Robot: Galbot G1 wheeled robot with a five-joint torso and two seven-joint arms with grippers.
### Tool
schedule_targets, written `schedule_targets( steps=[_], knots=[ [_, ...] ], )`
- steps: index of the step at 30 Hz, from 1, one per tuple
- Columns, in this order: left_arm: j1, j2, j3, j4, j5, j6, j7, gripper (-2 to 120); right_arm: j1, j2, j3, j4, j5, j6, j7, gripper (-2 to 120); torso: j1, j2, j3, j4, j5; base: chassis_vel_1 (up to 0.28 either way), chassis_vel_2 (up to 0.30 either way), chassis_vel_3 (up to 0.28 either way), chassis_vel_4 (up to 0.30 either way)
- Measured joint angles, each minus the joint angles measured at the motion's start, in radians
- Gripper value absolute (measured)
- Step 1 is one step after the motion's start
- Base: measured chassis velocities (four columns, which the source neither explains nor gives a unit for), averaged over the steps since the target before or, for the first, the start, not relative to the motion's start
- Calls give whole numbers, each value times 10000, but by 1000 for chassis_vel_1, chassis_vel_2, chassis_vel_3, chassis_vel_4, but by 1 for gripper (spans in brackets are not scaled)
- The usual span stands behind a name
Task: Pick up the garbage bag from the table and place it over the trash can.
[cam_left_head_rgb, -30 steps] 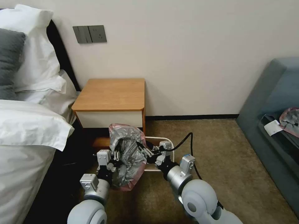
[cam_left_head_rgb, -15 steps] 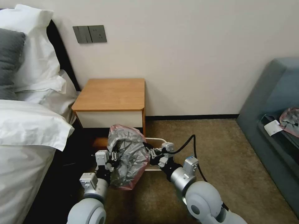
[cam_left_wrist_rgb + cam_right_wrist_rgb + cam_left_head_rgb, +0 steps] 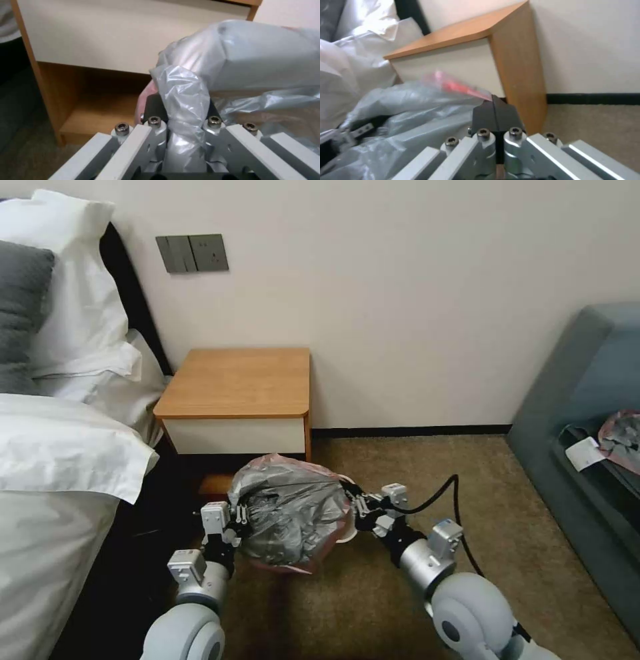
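Observation:
The silver-grey garbage bag [image 3: 290, 510] with its pale pink rim hangs stretched wide between my two grippers, low in front of the table [image 3: 240, 380]. My left gripper [image 3: 241, 513] is shut on the bag's left edge; a fold of plastic [image 3: 183, 100] is pinched between its pads. My right gripper [image 3: 353, 503] is shut on the right edge, and the pink rim [image 3: 460, 87] comes out at its closed tips [image 3: 493, 112]. The bag hides nearly all of the trash can; a cream sliver of its rim [image 3: 346, 533] shows beneath.
A bed with white pillows [image 3: 60, 447] stands close on the left. A grey-blue sofa [image 3: 587, 400] on the right holds a pink-and-grey bundle [image 3: 623, 437] and a white card [image 3: 581, 453]. Brown carpet [image 3: 433, 467] lies open between them. A black cable [image 3: 433, 500] loops off my right wrist.
My right gripper has moved right with the bag's edge, pulling the crumpled bag out wide over the trash can. The left gripper has barely moved.

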Motion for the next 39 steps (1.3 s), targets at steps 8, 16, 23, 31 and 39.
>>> schedule_targets(
  steps=[8, 16, 23, 31, 39],
  knots=[
    [178, 131, -33, -406, -312, 2, -23, 9, -64, -215, 522, -162, -195, 283, -113, 0, -1, 0, 0, 0, 0, 0, 0, 0, 0],
    [327, 117, 13, -868, -415, 80, -5, 9, 84, -126, 485, -480, -505, 436, -227, 0, -1, 0, 0, 1, -1, 0, 0, 0, 0],
    [382, 87, 11, -1206, -668, 183, -6, 9, 240, -109, 509, -622, -552, 486, -269, 0, -1, 0, 0, 1, 0, 0, 0, 0, 0],
    [108, 43, -40, -714, -821, 192, -151, 9, 172, -86, 564, -599, -794, 598, -263, 0, -1, 0, 0, 1, -2, 0, 0, 0, 0],
    [-319, -103, -171, -201, -935, 198, -228, 9, -507, 189, 741, 262, -991, 969, -178, 14, -1, 0, 0, 0, -2, 0, 0, 0, 0]
  ],
)
